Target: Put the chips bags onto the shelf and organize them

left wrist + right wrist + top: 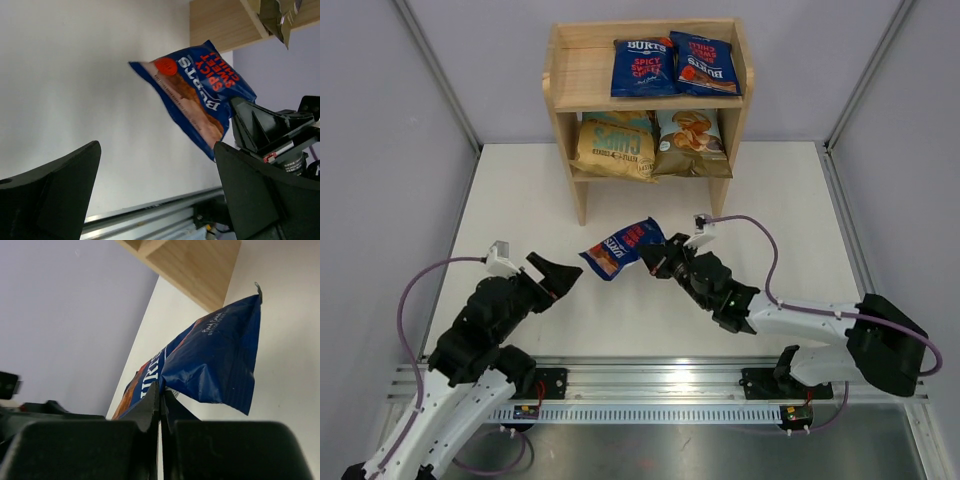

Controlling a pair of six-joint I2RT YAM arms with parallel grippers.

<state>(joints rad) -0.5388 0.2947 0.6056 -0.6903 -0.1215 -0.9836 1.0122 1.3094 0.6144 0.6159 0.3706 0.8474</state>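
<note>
Top external view: the right gripper [658, 257] pinches a dark-blue Burts bag [620, 248] at the desk's middle. The left gripper [563, 275] stands spread, near it.

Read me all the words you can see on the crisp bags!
"BURTS SPICY SWEET CHILLI": dark-blue crinkly bag in the right claw.
"BURTS": left top-tier dark-blue bag, right top-tier dark-blue bag, on light wooden shelf.
Large tan-and-teal bag, light-blue-and-brown bag: lettering too blurred.

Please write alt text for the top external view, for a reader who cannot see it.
The right gripper holds a dark-blue Burts bag in front of a wooden shelf that carries four other bags. The open left gripper is beside the bag.
</note>
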